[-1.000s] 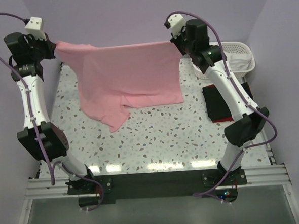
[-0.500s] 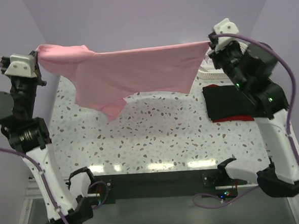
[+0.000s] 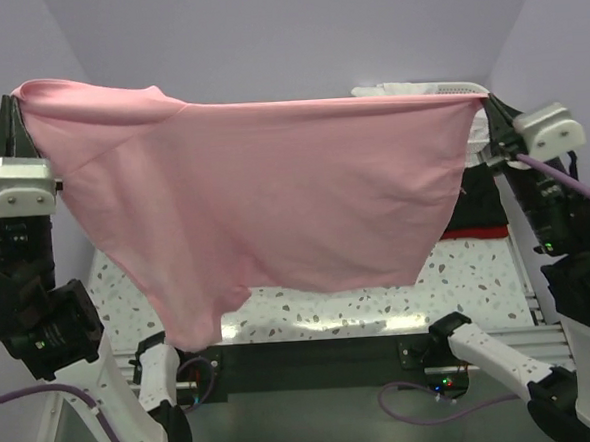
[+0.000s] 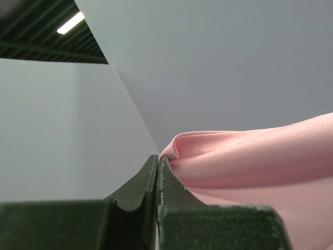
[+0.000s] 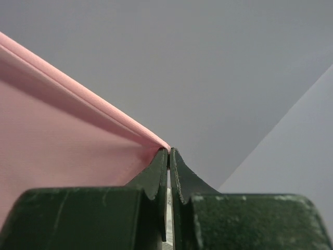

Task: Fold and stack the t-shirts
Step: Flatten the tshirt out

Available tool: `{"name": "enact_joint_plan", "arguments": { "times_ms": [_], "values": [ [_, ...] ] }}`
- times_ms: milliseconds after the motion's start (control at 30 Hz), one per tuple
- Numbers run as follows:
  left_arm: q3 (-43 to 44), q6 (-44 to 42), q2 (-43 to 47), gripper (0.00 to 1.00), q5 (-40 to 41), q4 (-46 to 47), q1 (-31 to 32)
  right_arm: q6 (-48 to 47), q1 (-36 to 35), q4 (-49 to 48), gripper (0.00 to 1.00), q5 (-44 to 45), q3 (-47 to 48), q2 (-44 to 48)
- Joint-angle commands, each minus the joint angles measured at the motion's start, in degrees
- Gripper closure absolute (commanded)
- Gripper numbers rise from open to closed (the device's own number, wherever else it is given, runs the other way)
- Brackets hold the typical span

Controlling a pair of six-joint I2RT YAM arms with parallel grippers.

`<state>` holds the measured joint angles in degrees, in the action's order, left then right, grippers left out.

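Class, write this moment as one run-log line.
left gripper: shut on pink t-shirt | right gripper: shut on it | state: stretched aloft

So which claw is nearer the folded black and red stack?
Right. The right claw pinches the pink t-shirt up near the stack; the left claw grips its opposite corner, far across.

I have brought both arms well up from the table (image 3: 380, 301) and spread them apart. The left gripper (image 3: 13, 100) now stands over the left edge and the right gripper (image 3: 489, 101) over the right edge. The pink t-shirt (image 3: 274, 202), which a second ago draped onto the far half of the table, now hangs lifted and pulled wide between them. It now covers most of the basket (image 3: 417, 88) and part of the folded black and red shirts (image 3: 478, 210).
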<state>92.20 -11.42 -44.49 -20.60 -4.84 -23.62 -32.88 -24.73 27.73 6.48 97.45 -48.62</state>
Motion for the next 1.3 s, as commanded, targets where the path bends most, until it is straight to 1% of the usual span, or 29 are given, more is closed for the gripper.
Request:
{"name": "enact_joint_plan", "arguments": {
  "times_ms": [0,67,100,133,167,200,267,333,367,400,467,500,533,567,600,633,667,700,733,767,800,833,867,933,1000,1033,1100,1200,1267],
  "values": [
    [-2.1,-5.1,-6.7,1.00,1.9,-6.9,-0.8,-6.3,0.4,-6.0,1.00,4.1,-5.9,-4.4],
    [-5.7,-5.8,-6.9,1.00,-4.5,-6.9,-0.8,-8.4,0.4,-9.3,1.00,3.6,-11.0,-6.3],
    [-10.5,-6.9,-6.8,1.00,-7.3,-6.9,-0.8,-8.9,0.5,-10.4,1.00,3.0,-12.7,-7.1],
    [-13.1,-7.3,-6.6,1.00,-11.2,-5.5,-0.8,-9.5,0.5,-11.5,1.00,2.8,-16.1,-8.1],
    [-18.1,-7.3,-6.6,1.00,-13.1,-4.7,-0.8,-9.7,0.5,-13.7,1.00,2.4,-17.8,-8.9],
    [-20.3,-8.0,-7.3,1.00,-14.7,-4.4,-0.8,-9.9,0.6,-14.7,1.00,1.4,-19.4,-11.2],
    [-25.6,-7.3,-9.1,1.00,-15.7,-2.2,-0.6,-10.6,0.8,-18.2,1.00,0.5,-23.5,-13.9],
    [-27.3,-8.0,-14.8,1.00,-14.9,-2.5,0.5,-10.9,1.3,-20.3,1.00,-0.7,-25.3,-19.5],
    [-28.4,-7.8,-19.6,1.00,-14.4,-2.0,1.2,-10.6,2.4,-21.6,1.00,-1.4,-25.6,-22.0],
    [-28.6,-8.2,-22.3,1.00,-14.5,-2.0,2.4,-10.4,3.0,-22.3,1.00,-2.2,-25.6,-26.7],
    [-28.7,-8.8,-27.4,1.00,-13.3,-0.9,4.5,-10.4,4.7,-24.8,1.00,-3.6,-25.0,-32.5],
    [-27.9,-8.9,-35.1,1.00,-12.1,0.2,6.5,-10.9,5.6,-25.8,1.00,-4.0,-23.4,-38.6],
    [-27.9,-8.8,-35.2,1.00,-11.0,0.2,7.4,-11.2,5.7,-25.8,1.00,-4.0,-22.1,-41.7],
    [-25.9,-8.9,-40.9,1.00,-9.8,1.0,8.4,-11.2,6.4,-25.9,1.00,-4.4,-20.6,-44.6],
    [-24.4,-8.9,-43.9,1.00,-8.9,1.0,9.6,-11.3,6.9,-25.6,1.00,-4.5,-18.6,-48.3],
    [-22.6,-8.4,-46.9,1.00,-7.4,0.5,9.8,-11.8,7.3,-25.8,1.00,-4.5,-14.8,-54.1],
    [-18.4,-7.8,-52.8,1.00,-5.7,0.3,10.1,-11.9,7.5,-25.6,1.00,-4.2,-12.6,-57.4],
    [-16.1,-7.2,-55.8,1.00,-5.7,-0.1,10.2,-11.9,7.7,-25.1,1.00,-4.3,-10.2,-60.2],
    [-11.3,-6.4,-58.6,1.00,-4.8,-1.0,10.1,-12.1,7.9,-24.2,1.00,-4.3,-5.4,-65.5],
    [-9.0,-6.1,-63.4,1.00,-4.5,-1.6,10.1,-12.2,7.9,-23.8,1.00,-4.2,-3.1,-67.8],
    [-6.6,-5.6,-65.6,1.00,-4.5,-2.1,10.3,-12.5,7.9,-23.1,1.00,-4.0,-0.6,-69.8],
    [-1.8,-5.1,-67.7,1.00,-4.8,-3.7,10.3,-12.7,7.9,-21.8,1.00,-3.9,3.6,-73.8],
    [0.6,-5.0,-71.5,1.00,-4.5,-4.4,10.5,-12.8,8.0,-21.1,1.00,-3.5,5.6,-75.2],
    [6.8,-5.1,-74.6,1.00,-2.8,-5.9,10.9,-13.2,8.3,-19.6,1.00,-3.7,10.8,-78.0],
    [10.4,-5.2,-78.5,1.00,-1.4,-6.5,11.3,-14.0,8.6,-17.8,1.00,-4.0,13.3,-81.0],
    [14.1,-5.2,-79.7,1.00,-1.2,-8.1,11.4,-14.2,8.5,-16.5,1.00,-4.4,15.5,-81.7],
    [16.9,-5.6,-82.0,1.00,-0.9,-9.9,11.9,-15.1,8.6,-15.1,1.00,-4.6,17.2,-83.4],
    [16.4,-7.8,-80.1,1.00,-1.4,-12.2,12.9,-16.0,8.6,-13.1,1.00,-5.9,18.7,-83.8],
    [11.9,-10.5,-75.9,1.00,-0.8,-12.4,14.0,-16.9,8.6,-12.0,1.00,-6.3,18.5,-83.5]
  ]
}}
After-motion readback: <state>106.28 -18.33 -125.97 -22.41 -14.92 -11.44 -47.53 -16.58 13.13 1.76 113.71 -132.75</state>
